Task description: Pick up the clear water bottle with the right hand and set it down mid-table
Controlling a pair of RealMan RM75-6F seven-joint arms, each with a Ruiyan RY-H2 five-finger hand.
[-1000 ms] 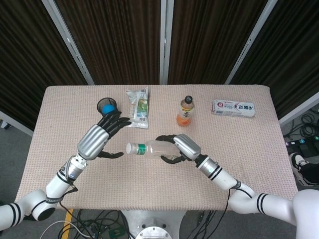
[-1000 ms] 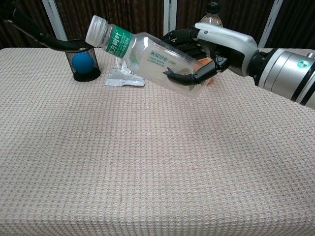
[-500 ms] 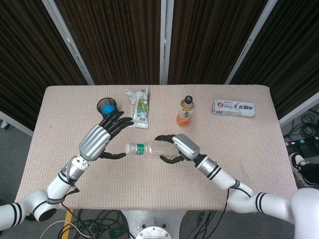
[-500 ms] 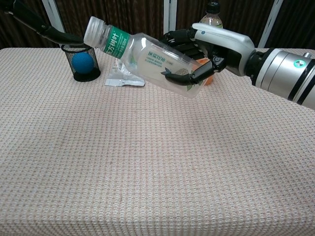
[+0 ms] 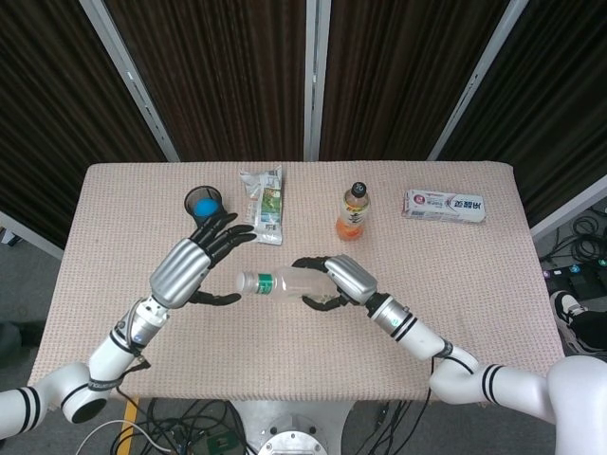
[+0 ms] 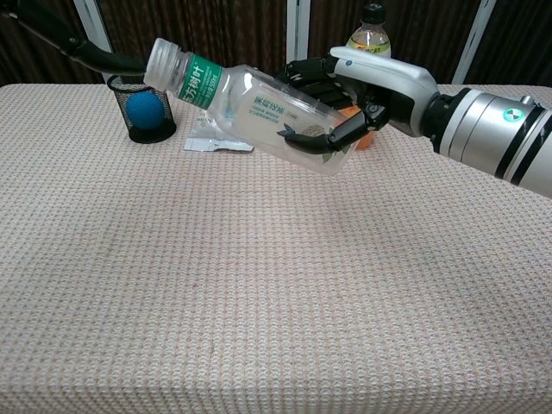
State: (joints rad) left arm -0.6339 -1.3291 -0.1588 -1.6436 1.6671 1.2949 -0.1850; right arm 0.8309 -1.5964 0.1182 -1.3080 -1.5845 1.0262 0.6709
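My right hand grips the clear water bottle around its lower body and holds it above the table. The bottle lies nearly on its side, its white cap and green label pointing to the left. My left hand hovers just left of the cap with fingers spread, holding nothing; in the chest view only a dark fingertip of that hand shows at the top left.
A black mesh cup with a blue ball, a snack packet, an orange drink bottle and a white toothpaste box stand along the far side of the beige table.
My right hand has barely moved the bottle. The left hand has barely shifted.
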